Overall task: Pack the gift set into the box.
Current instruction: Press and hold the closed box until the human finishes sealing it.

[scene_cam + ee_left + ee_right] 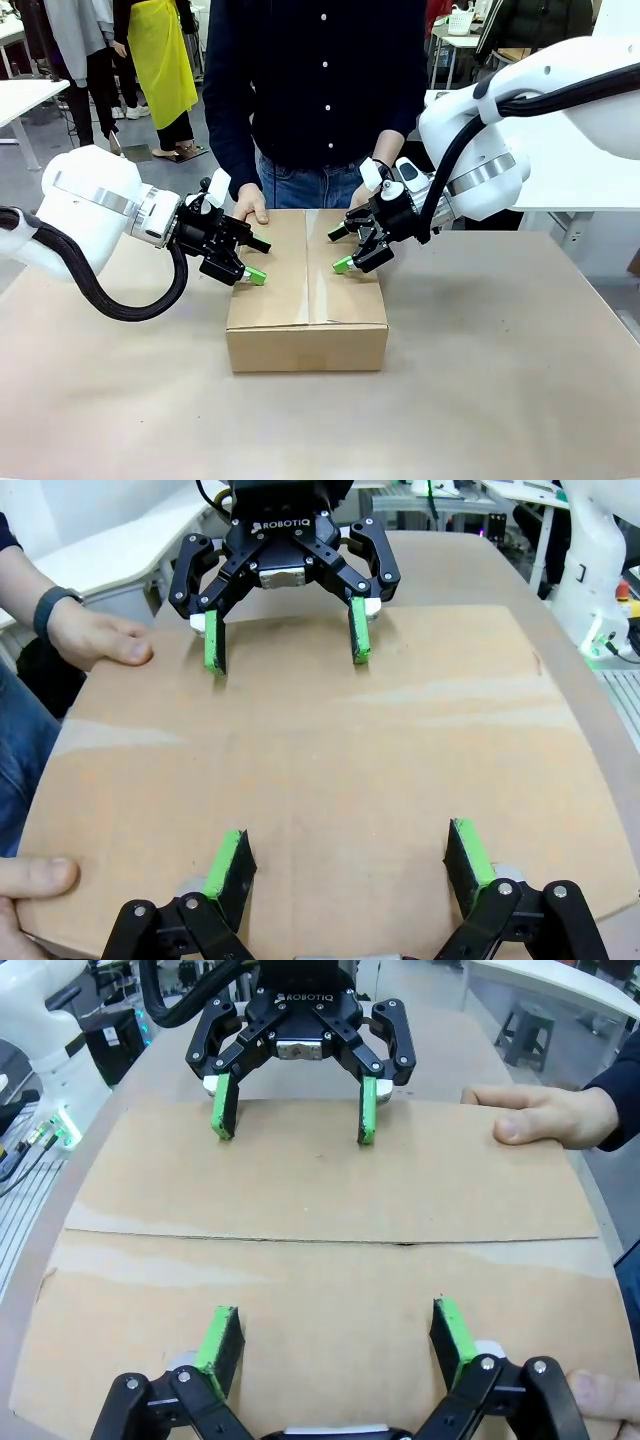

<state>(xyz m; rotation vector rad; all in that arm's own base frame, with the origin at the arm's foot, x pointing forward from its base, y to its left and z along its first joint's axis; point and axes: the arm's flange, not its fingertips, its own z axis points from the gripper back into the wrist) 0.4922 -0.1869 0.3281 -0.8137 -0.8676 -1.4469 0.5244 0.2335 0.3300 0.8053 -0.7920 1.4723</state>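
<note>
Apparently the packing is all but done: the box [306,300] sits mid-table with its top flaps folded flat and meeting along a centre seam [300,1240], so the gift set is presumably inside under them. What is left, at a guess, is only holding or sealing the lid; whether tape lies on the seam cannot be told.

The left gripper [258,260] stands wide open at the box's left top edge. The right gripper [340,250], equally wide, reaches onto the right flap, and the two face each other across the lid. Their green pads point down at the cardboard, though contact is hard to judge. The person's hands [250,205] rest on the far edge of the lid.

Around the box, the table [500,380] is a plain tan surface. Beyond it are white tables [25,95] and people standing, one in a yellow apron [160,60].
</note>
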